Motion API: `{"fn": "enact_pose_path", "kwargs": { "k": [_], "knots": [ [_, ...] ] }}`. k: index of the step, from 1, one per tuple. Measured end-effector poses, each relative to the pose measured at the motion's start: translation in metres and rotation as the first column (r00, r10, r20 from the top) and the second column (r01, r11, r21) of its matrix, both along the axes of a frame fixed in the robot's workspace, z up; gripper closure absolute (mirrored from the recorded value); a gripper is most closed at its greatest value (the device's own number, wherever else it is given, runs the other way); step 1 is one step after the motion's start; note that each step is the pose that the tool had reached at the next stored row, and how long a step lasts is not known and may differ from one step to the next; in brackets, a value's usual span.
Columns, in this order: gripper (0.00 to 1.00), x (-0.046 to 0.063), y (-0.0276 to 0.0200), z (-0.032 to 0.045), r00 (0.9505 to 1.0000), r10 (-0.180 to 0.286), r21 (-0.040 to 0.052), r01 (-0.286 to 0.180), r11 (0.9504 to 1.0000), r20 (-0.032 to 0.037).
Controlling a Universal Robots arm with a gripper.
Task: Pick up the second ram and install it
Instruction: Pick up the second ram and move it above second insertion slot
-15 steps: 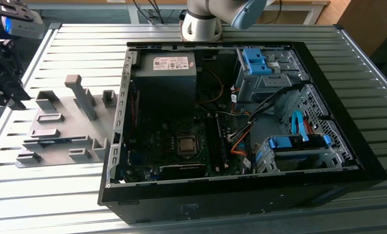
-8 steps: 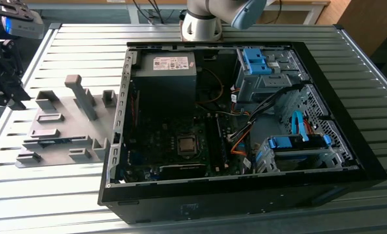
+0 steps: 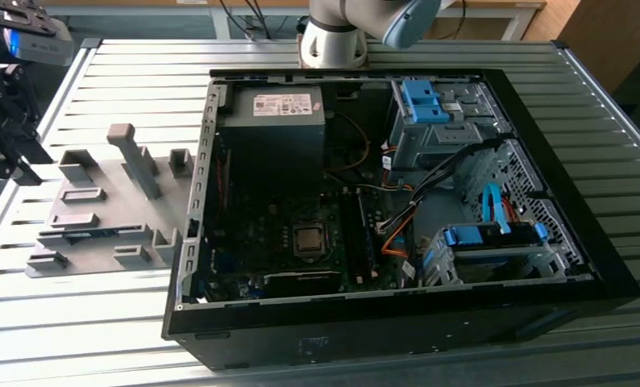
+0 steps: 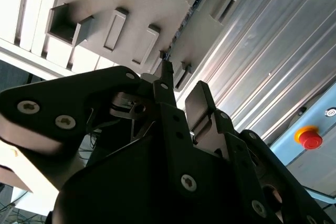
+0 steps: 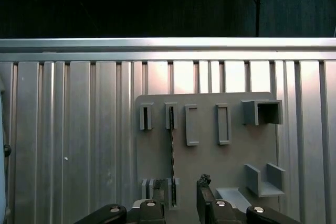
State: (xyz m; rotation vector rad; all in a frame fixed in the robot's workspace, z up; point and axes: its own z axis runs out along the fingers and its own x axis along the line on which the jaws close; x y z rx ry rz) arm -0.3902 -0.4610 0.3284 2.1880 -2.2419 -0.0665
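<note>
The second ram (image 5: 171,150) stands on edge in the grey fixture (image 5: 231,161), a thin dark strip running between two slotted blocks. In the exterior view the ram (image 3: 84,235) shows as a thin blue line low on the fixture (image 3: 105,201), at the exterior view's left of the computer case. My gripper (image 5: 181,196) is open and holds nothing. It hovers above the end of the ram, whose line falls between the two dark fingers (image 5: 205,190). In the second wrist view the gripper (image 4: 179,88) points at the fixture and the ram (image 4: 184,22). The arm's head (image 3: 8,137) is at the table's left edge.
The open computer case (image 3: 578,250) fills the middle of the slatted metal table (image 3: 137,64), with the motherboard (image 3: 298,234) and its black memory slots (image 3: 358,234) inside. Upright grey blocks (image 3: 137,157) rise from the fixture. A red stop button (image 4: 308,137) sits beyond the table.
</note>
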Motion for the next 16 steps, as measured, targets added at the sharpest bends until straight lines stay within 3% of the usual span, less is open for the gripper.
{"fn": "enact_pose_path", "kwargs": {
  "k": [16],
  "knots": [
    [0.63,0.0000,0.0000,-0.0078,1.0000,0.000,0.0000,0.000,1.0000,0.0000]
  ]
}}
